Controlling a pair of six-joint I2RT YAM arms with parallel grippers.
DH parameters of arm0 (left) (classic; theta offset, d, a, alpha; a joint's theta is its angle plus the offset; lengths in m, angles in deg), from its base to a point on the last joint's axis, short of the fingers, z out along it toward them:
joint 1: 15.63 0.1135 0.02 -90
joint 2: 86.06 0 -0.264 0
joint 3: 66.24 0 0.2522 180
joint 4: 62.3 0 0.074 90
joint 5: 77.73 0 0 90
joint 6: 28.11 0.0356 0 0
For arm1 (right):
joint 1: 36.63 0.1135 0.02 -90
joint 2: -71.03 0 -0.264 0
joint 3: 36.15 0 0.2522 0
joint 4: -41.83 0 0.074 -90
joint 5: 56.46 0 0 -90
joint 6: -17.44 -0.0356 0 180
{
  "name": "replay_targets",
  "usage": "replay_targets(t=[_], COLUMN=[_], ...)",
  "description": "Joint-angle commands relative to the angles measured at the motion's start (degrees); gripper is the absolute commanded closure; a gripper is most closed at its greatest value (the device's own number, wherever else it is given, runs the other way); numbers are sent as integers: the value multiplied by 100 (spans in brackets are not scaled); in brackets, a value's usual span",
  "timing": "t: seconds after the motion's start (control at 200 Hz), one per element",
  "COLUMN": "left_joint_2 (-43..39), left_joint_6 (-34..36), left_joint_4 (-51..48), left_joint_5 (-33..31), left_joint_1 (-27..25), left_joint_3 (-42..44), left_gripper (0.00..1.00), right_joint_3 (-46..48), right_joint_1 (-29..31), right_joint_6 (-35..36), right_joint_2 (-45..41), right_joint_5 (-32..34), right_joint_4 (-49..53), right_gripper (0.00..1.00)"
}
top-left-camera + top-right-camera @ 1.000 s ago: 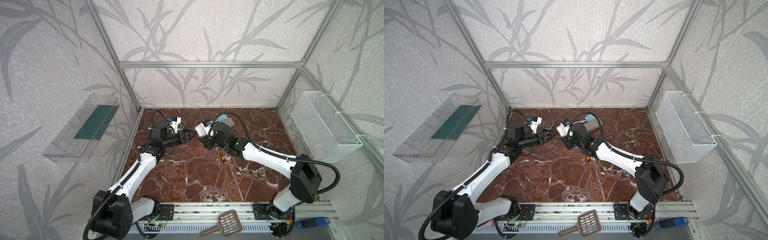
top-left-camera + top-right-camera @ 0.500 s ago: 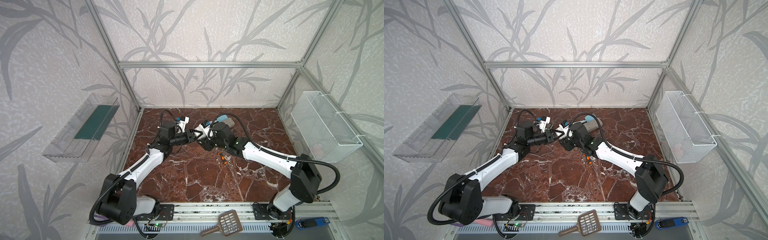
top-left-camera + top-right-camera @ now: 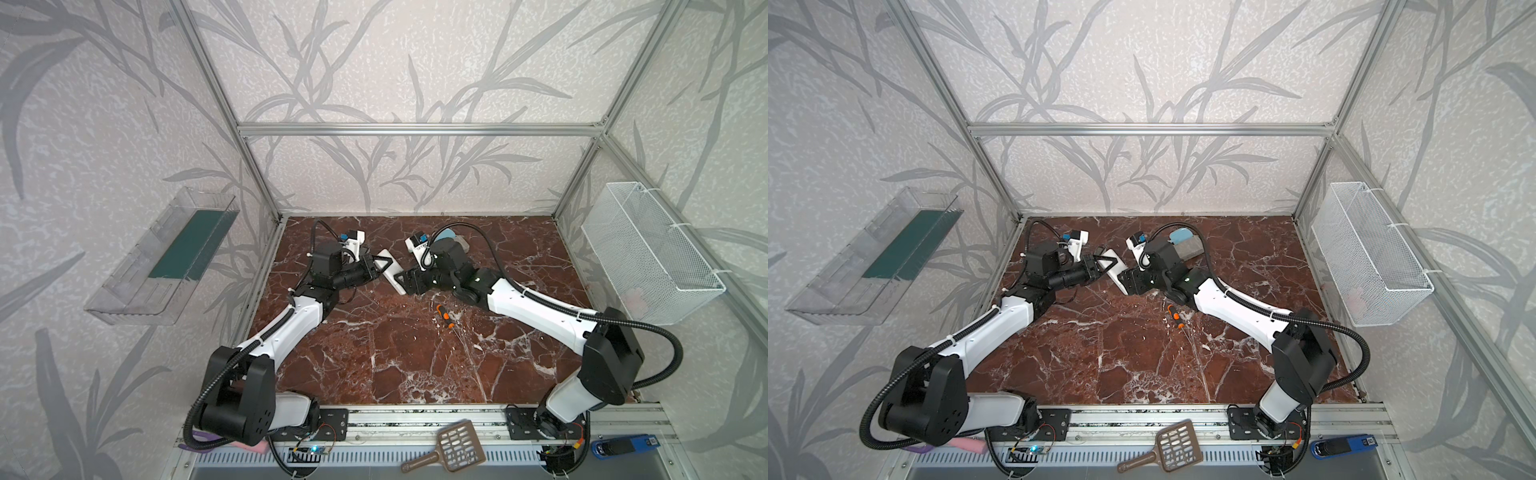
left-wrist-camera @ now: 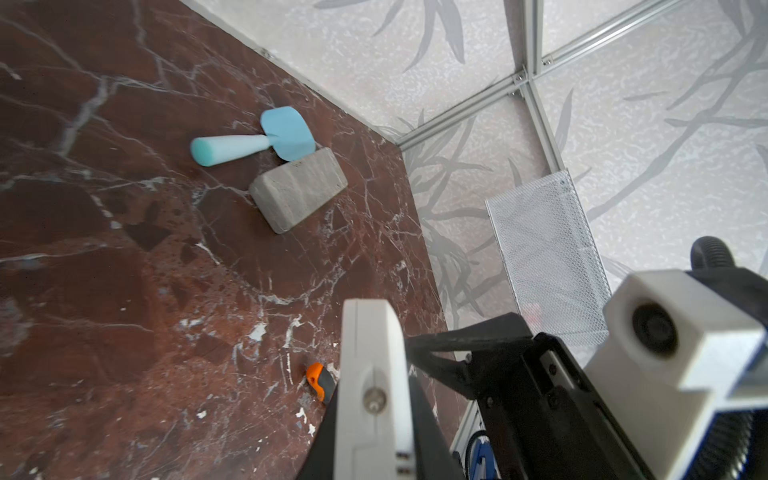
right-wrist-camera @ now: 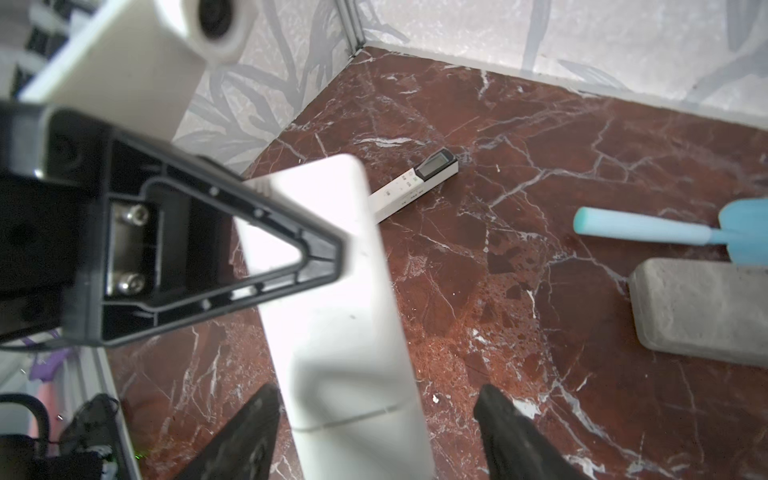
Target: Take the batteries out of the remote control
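While the white remote control [image 5: 345, 332] is hanging above the back of the marble table [image 3: 374, 353], the left gripper [image 3: 381, 266] is clamping its far end, and the right gripper [image 5: 376, 397] is straddling its near end with jaws spread, one finger standing clear of it.

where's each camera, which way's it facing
Both top views: high in front, looking down at the marble table; whole arms, left claw and right claw at the white remote.
Left wrist: on the left arm, facing the wire basket; right claw and its camera show.
Right wrist: on the right arm, facing the back-left corner; left claw shows.
Wrist views share remote, grey block, blue spatula.
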Motion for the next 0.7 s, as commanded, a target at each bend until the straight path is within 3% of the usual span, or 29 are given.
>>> replay_targets(t=[0.0, 0.13, 0.36, 0.695], left_joint_2=[-269, -486, -807, -748], left_joint_6=[-260, -477, -671, -1139], left_joint_4=[700, 1498, 1956, 2453], left_joint_5=[-163, -216, -294, -342], left_joint_1=[199, 371, 499, 517], left_joint_3=[251, 592, 873, 1007], left_gripper=[99, 99, 100, 100], right_joint_3=[362, 639, 514, 693], right_joint_1=[-282, -422, -430, -326], right_joint_6=[-1396, -2364, -3219, -3530], right_joint_2=[-194, 17, 556, 637], right_joint_5=[-673, -1292, -2048, -1921], right_joint_4=[-535, -1287, -2094, -2598], right_gripper=[25, 27, 33, 34])
